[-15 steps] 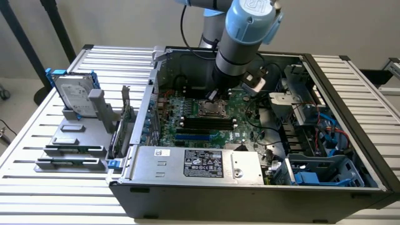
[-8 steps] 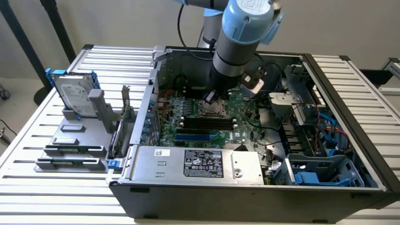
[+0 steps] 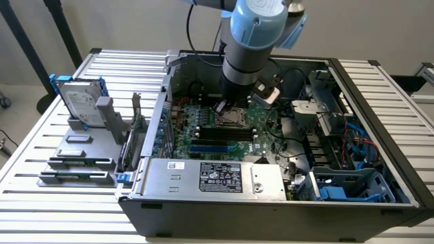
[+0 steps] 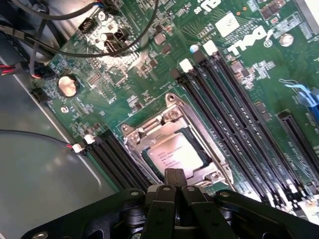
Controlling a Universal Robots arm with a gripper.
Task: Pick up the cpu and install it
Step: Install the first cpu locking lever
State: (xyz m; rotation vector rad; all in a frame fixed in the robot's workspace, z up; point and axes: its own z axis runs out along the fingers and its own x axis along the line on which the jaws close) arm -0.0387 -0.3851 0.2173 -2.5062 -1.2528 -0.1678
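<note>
The cpu [image 4: 175,153], a small flat square chip with a dull silver top, lies flat inside the metal socket frame [image 4: 149,130] on the green motherboard [image 4: 149,59]. My gripper [image 4: 175,175] hangs just over the chip's near edge. Its two black fingers are pressed together and shut, with nothing between them. In the exterior view the gripper [image 3: 226,108] reaches down into the open computer case [image 3: 379,152], right above the socket [image 3: 235,118] in the middle of the board.
Black memory slots [image 4: 234,124] run along both sides of the socket. Black cables [image 4: 99,30] cross the board near a coin battery [image 4: 67,85]. A silver power supply [image 3: 217,178] fills the case front. A hard drive in a blue frame [image 3: 80,104] and a grey fixture [image 3: 78,162] stand at the exterior view's left.
</note>
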